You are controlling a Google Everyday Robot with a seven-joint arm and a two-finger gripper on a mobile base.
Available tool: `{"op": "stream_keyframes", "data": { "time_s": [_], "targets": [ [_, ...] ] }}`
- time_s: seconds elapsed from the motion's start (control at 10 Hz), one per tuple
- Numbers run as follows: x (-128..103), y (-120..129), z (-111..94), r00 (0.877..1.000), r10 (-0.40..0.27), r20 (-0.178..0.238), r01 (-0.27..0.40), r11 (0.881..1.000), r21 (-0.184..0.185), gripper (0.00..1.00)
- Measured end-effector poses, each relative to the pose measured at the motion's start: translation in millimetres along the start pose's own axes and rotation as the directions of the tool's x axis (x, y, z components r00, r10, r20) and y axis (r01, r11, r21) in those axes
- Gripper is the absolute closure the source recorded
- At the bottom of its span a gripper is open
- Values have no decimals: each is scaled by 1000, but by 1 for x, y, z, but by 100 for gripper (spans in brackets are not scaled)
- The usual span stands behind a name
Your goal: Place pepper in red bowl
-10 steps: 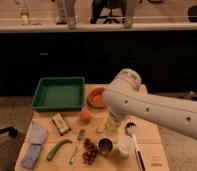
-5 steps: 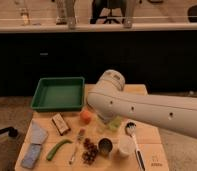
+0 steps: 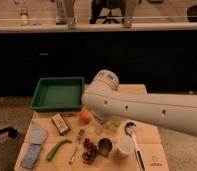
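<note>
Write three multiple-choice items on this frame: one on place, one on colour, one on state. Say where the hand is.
1. Where does the pepper lie?
A) in the tray
B) on the table, front left
C) in a cup

2. What colour is the tray?
A) green
B) blue
C) red

3. What state is the pepper in?
A) held by the hand
B) lying loose, untouched
C) cut into pieces

Answers:
1 B: it lies flat on the table, between the blue cloth and the grapes.
2 A: its walls and floor are green.
3 B: it is whole and nothing touches it. The hand is hidden behind the end of the arm, over the table's middle, away from the pepper.
</note>
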Motion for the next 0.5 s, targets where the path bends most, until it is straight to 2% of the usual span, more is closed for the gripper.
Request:
{"op": "stream_keyframes", "data": {
  "time_s": [0.5],
  "targets": [
    [1,-1,1,1000,-1,0,1,1000,2,20]
  ]
}}
